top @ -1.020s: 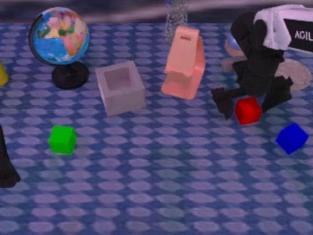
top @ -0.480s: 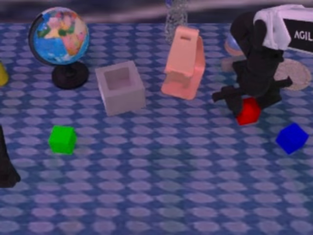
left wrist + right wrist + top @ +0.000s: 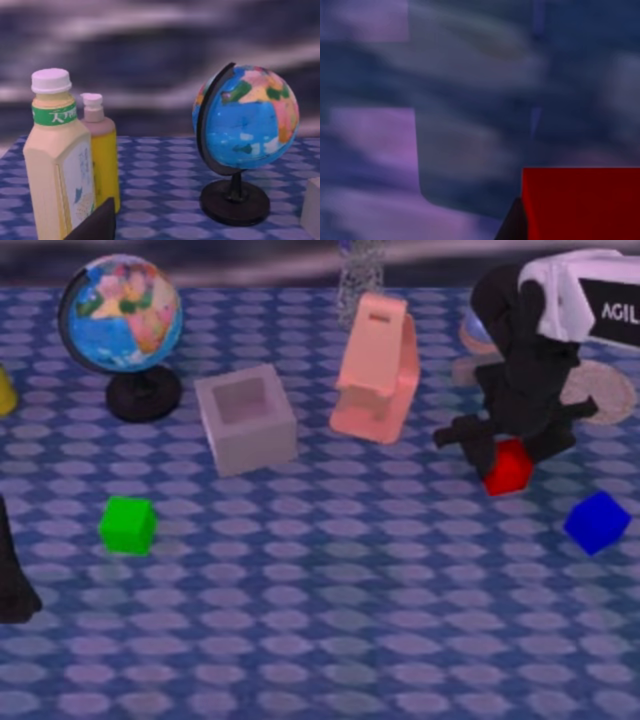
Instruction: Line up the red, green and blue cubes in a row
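Observation:
The red cube [image 3: 511, 469] rests on the blue patterned table at the right, with my right gripper [image 3: 509, 453] lowered over it and shut on it, a black finger on each side. In the right wrist view the red cube [image 3: 580, 202] fills the corner beside a dark finger [image 3: 512, 224]. The blue cube [image 3: 597, 522] lies apart to the right and nearer the front. Far to the left sits the green cube [image 3: 127, 524], alone. My left arm [image 3: 12, 580] stays parked at the table's left edge.
A globe [image 3: 120, 315] stands at the back left, with a hollow lilac box [image 3: 245, 418] and a pink upright object [image 3: 378, 368] behind the middle. A round pale mat [image 3: 605, 390] lies behind the right arm. Two bottles [image 3: 57, 160] stand near the left arm.
A second ago the right gripper's fingers stood spread on either side of the red cube; they have closed onto it. Nothing has moved in the last half second.

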{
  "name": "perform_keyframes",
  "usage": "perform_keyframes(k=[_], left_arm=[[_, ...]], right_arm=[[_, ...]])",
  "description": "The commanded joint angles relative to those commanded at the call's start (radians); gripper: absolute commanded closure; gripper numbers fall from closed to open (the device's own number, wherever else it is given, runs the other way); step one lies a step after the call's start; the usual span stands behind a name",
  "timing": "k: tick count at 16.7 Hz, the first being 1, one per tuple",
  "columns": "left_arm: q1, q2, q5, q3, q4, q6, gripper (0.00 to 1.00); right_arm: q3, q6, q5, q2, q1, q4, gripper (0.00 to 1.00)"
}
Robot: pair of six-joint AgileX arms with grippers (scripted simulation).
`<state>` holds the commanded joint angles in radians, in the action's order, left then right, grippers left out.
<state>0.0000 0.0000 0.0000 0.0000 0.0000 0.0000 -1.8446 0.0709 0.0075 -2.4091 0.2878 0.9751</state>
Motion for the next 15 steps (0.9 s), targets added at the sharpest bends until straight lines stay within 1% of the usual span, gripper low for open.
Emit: perform_keyframes(k=[3,8,13,15], left_arm=[[0.0,0.0,0.0,0.0,0.0,0.0,0.0],[0.0,0.0,0.0,0.0,0.0,0.0,0.0],[0.0,0.0,0.0,0.0,0.0,0.0,0.0],[0.0,0.0,0.0,0.0,0.0,0.0,0.0]], right_arm=[[-0.036,0.0,0.0,0.01,0.002,0.041,1.0],[-0.152,-0.001,-0.001,0.058,0.008,0.217,1.0],[-0.164,0.0,-0.001,0.063,0.004,0.23,1.0],[-0.171,0.014,-0.001,0.059,0.016,0.234,1.0]])
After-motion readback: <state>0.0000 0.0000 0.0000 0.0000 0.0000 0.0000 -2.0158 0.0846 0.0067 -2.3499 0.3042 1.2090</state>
